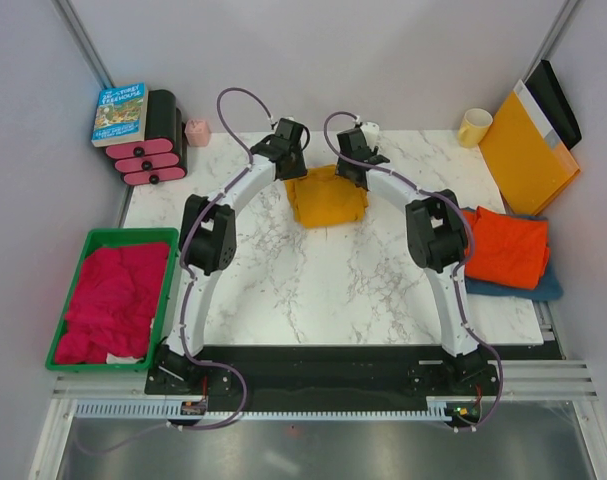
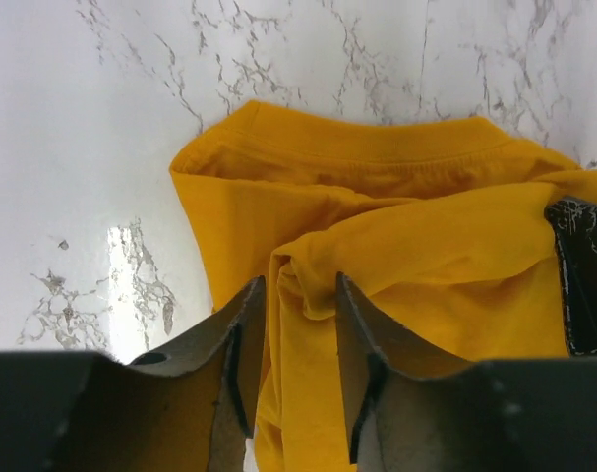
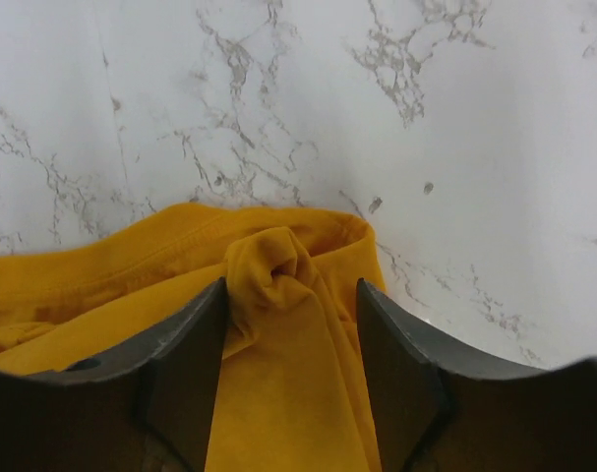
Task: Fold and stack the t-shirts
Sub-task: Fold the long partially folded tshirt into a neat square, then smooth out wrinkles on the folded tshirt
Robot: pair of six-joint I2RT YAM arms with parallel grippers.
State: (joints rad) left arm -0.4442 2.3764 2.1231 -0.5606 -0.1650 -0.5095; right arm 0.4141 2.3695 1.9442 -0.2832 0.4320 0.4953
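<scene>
While the orange-red shirt lies on the blue shirt at three o'clock on the bench, the mustard shirt sits bunched farther out at twelve o'clock. My left end effector opens over a fold at its ten o'clock corner, jaws narrow. My right end effector opens around a ridge of cloth at two o'clock.

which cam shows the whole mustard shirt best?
Top external: the mustard shirt shows as a whole folded shape on the table, only its far corners hidden under the left gripper and right gripper. Left wrist shows just the collar and a fold between the left jaws; right wrist just a bunched edge between the right jaws.
</scene>
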